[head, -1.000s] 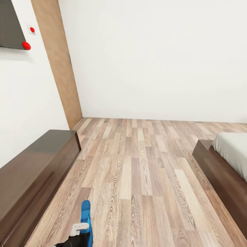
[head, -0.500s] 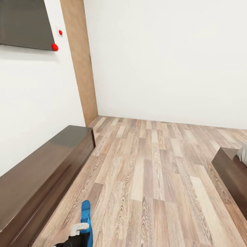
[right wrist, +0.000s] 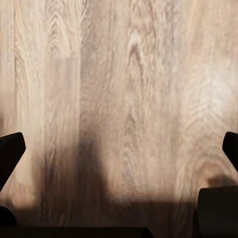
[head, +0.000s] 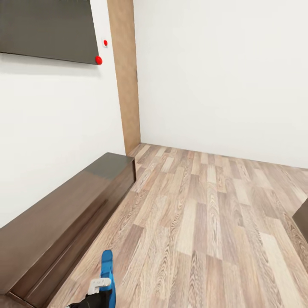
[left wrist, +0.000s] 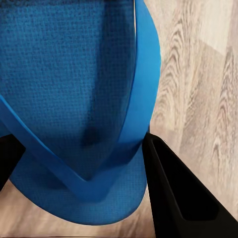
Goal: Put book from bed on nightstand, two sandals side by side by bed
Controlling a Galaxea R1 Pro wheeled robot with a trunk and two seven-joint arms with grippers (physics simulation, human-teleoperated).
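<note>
One bright blue sandal (head: 107, 266) stands up at the bottom of the head view, with my left gripper (head: 99, 285) shut on it. In the left wrist view the sandal's sole and straps (left wrist: 74, 89) sit between the two dark fingers (left wrist: 181, 198), above the wood-plank floor. My right gripper (right wrist: 119, 153) is open over bare floor planks, with nothing between its fingers. A dark brown corner of the bed frame (head: 303, 219) shows at the right edge of the head view. The book, the other sandal and the nightstands are out of view.
A long low dark brown cabinet (head: 64, 214) runs along the white left wall. Above it hangs a dark panel (head: 47, 30) with red dots beside it. A tan wooden strip (head: 125, 77) stands in the corner. Wood-plank floor (head: 205, 222) stretches ahead to the far wall.
The head view has swung left: the cabinet, corner strip and wall panel slid rightward and the bed left the picture almost fully. The left gripper and sandal keep their place in the picture.
</note>
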